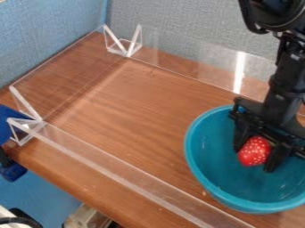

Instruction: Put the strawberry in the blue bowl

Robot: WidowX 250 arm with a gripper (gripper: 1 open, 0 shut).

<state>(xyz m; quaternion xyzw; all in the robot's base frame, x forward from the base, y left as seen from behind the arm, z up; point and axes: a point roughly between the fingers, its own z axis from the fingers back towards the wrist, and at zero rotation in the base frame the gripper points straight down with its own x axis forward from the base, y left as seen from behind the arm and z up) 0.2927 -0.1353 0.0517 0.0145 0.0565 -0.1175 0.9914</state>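
The small red strawberry (252, 151) sits between the black fingers (279, 155) of my gripper (256, 161), which is shut on it. It hangs over the inside of the large teal-blue bowl (205, 174), right of the bowl's middle and just above its floor. The bowl stands at the right front of the wooden table. The arm comes down from the upper right and hides part of the bowl's far rim.
Low clear acrylic walls (107, 169) fence the wooden tabletop (131, 107), held by white corner clips at the back (123, 40) and the left (24, 126). A blue panel (48, 36) rises along the table's left side.
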